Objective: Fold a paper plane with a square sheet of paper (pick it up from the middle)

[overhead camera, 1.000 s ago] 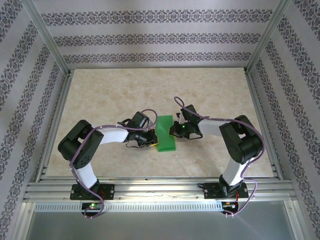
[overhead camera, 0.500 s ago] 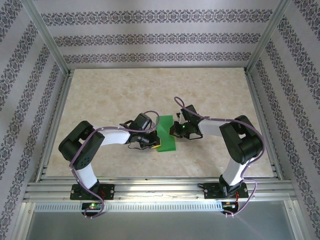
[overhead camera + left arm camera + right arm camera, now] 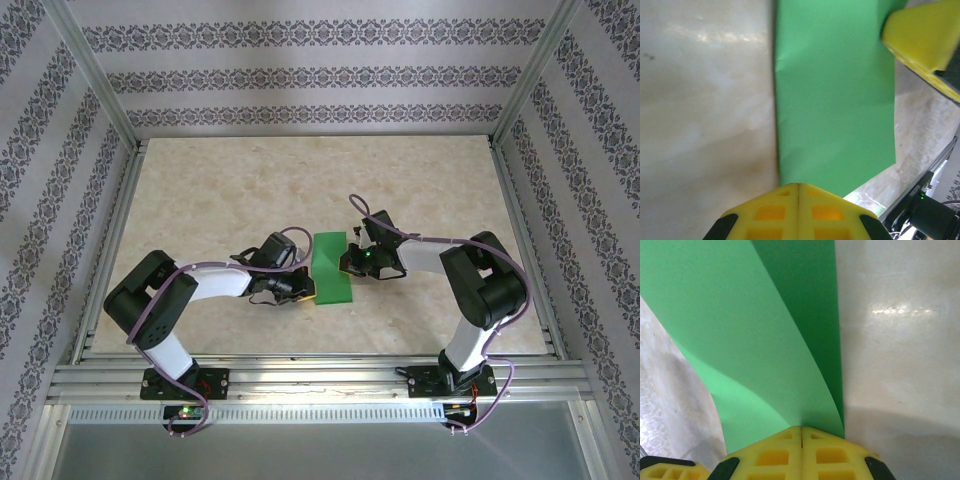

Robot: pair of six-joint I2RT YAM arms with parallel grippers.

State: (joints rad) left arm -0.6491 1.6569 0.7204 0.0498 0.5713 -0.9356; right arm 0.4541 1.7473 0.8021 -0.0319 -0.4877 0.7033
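Jaws both seemingly clamped on green sheet (image 3: 331, 268), left elbow (image 3: 150, 300) now lower, leftward

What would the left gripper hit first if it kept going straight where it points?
The green sheet of paper: the left gripper has its closed fingers right at the sheet's near edge, so it would probably slide onto or under it.
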